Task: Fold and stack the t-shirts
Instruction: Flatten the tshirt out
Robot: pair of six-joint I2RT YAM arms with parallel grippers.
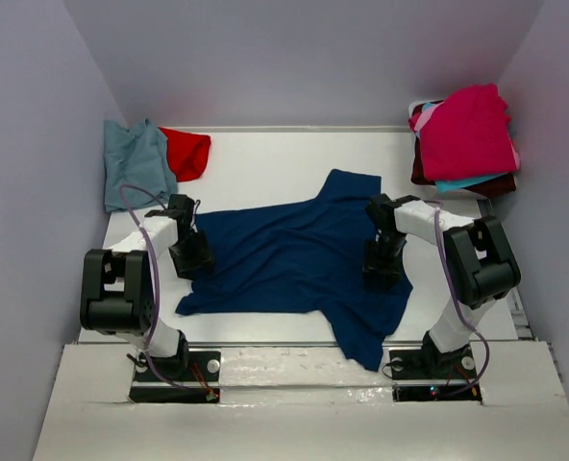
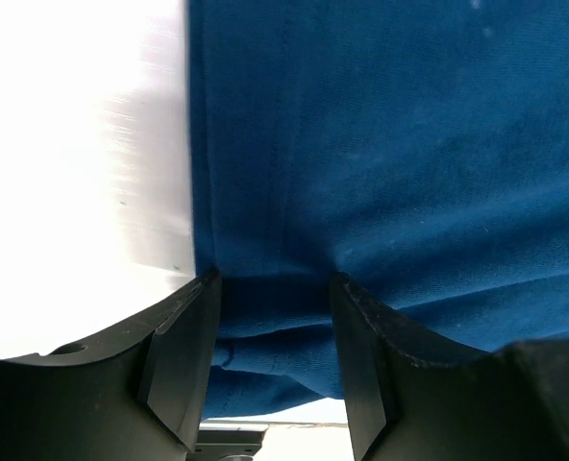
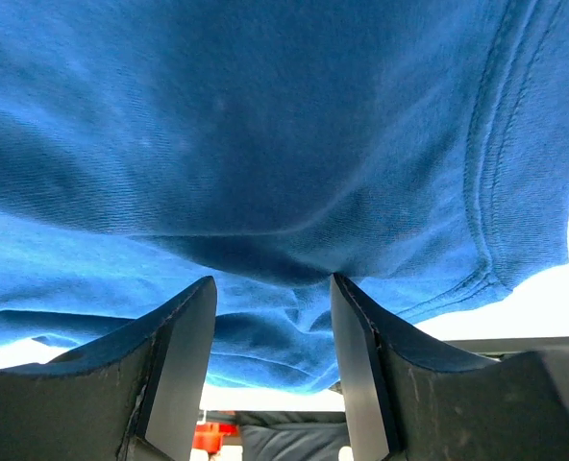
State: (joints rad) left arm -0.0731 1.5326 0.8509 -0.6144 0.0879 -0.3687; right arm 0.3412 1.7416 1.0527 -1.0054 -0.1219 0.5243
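A navy t-shirt [image 1: 284, 259] lies spread out on the white table [image 1: 265, 163], plain side up, with one sleeve reaching toward the back and another hanging over the front edge. My left gripper [image 1: 190, 257] presses down on its left edge. In the left wrist view, the left gripper [image 2: 276, 280] is open, with a fold of the navy cloth [image 2: 381, 144] lying loose between the fingers. My right gripper [image 1: 384, 264] stands on the shirt's right side. In the right wrist view, the right gripper [image 3: 273, 282] is also open, straddling the bunched navy cloth [image 3: 265, 125] near a hem.
A dusty blue-grey tee [image 1: 136, 163] and a red tee [image 1: 188, 152] lie crumpled at the back left. At the back right, a pile has a magenta tee [image 1: 467, 130] on top, with a turquoise tee [image 1: 462, 182] and a maroon tee [image 1: 496, 184] underneath. Grey walls close in on both sides.
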